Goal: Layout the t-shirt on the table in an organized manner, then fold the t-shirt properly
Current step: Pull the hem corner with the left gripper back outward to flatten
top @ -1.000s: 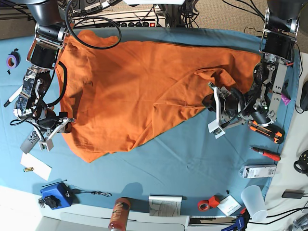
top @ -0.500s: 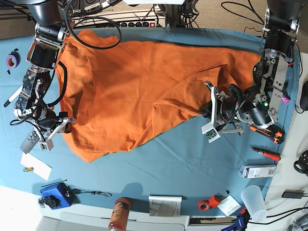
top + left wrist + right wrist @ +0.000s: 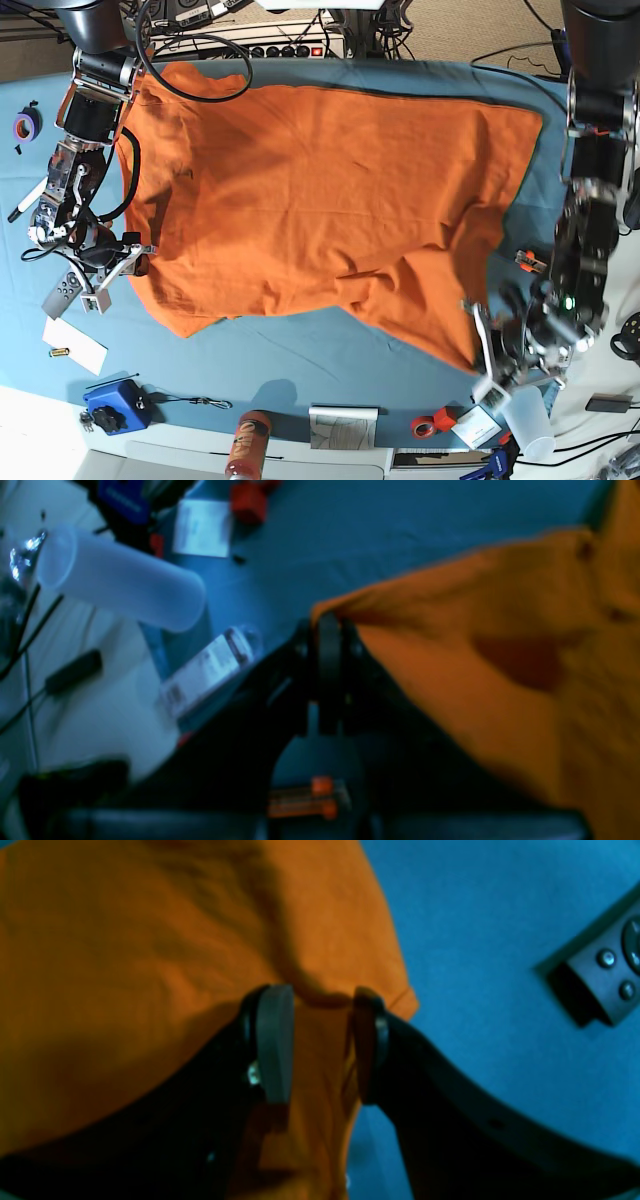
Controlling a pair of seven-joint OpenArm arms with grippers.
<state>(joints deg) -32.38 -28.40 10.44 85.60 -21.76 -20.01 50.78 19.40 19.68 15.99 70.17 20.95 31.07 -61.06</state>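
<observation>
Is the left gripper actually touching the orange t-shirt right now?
Touching. In the left wrist view the left gripper has its jaws closed on a corner of the t-shirt, with the cloth pulled taut away from it.

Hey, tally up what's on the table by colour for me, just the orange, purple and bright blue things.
Orange: 3, the t-shirt, the orange bottle and the orange and black tool
Purple: 1, the purple tape roll
Bright blue: 1, the small blue box
Total: 5
</observation>
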